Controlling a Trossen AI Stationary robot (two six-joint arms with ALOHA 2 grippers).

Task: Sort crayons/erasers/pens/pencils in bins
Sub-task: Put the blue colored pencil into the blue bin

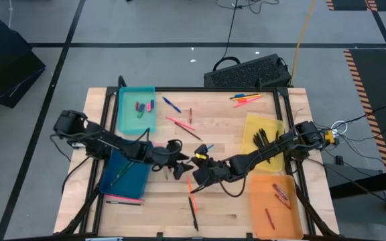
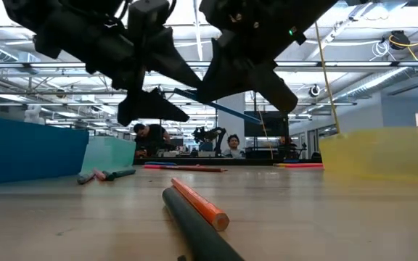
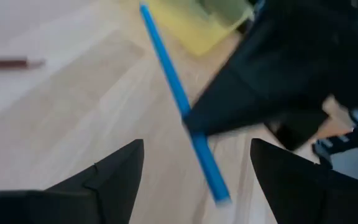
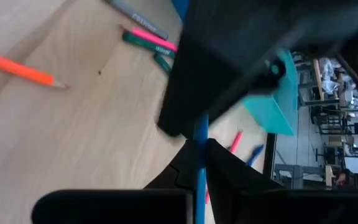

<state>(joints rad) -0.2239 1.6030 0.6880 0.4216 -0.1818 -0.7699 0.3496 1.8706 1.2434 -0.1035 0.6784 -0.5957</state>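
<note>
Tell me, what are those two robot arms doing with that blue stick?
The right gripper is shut on a blue pen and holds it up above the middle of the table. The left gripper is open right beside it, fingers either side of the pen. Other pens and pencils lie loose around the bins.

— What kind of place is this?
— A large open lab or workshop. A wooden table (image 1: 179, 201) stands on a grey floor (image 1: 146, 20) marked with striped hazard tape (image 1: 374, 73).
— And behind the table?
— Long ceiling lights (image 2: 383, 69), rows of desks, seated people (image 2: 232, 145), and another robot arm (image 2: 207, 134).
</note>
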